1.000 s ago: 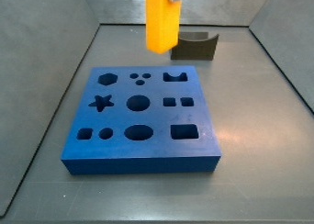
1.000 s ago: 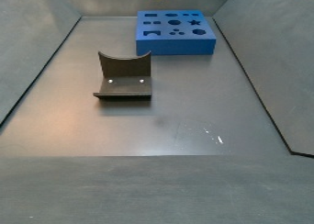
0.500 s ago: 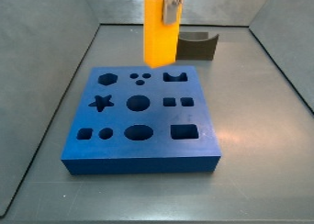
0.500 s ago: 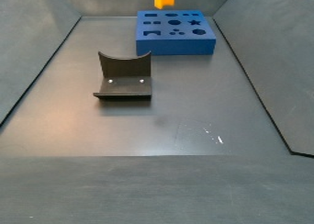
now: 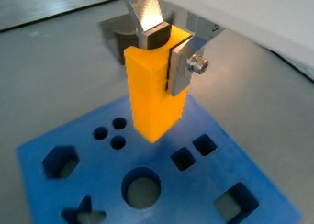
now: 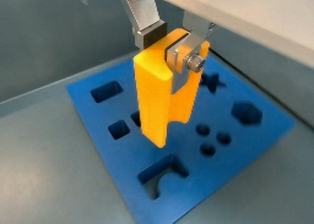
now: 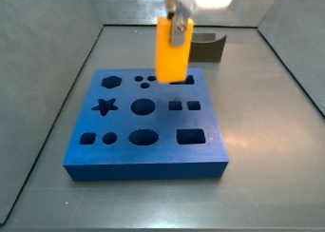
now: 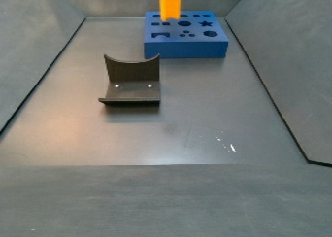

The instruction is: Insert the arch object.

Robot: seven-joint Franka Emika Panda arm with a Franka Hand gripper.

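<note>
While the pincer (image 5: 170,46) grips the upright arch object (image 7: 173,51) just above the blue board's (image 7: 146,117) far edge, near its arch-shaped hole (image 7: 181,79), slight misalignment could catch the block on the rim and jam it.

You have a blue board (image 7: 165,123) lying flat on the grey desk (image 8: 182,124), directly below the end effector (image 7: 180,30). Its top is cut with holes: a star (image 7: 105,106), a large circle (image 7: 143,106) and a rounded square (image 7: 191,136) among them. The dark fixture (image 8: 130,83) stands on the desk well apart from the board (image 8: 184,50); in a side view it shows just behind the board's far edge (image 7: 211,48). Grey walls enclose the desk.
</note>
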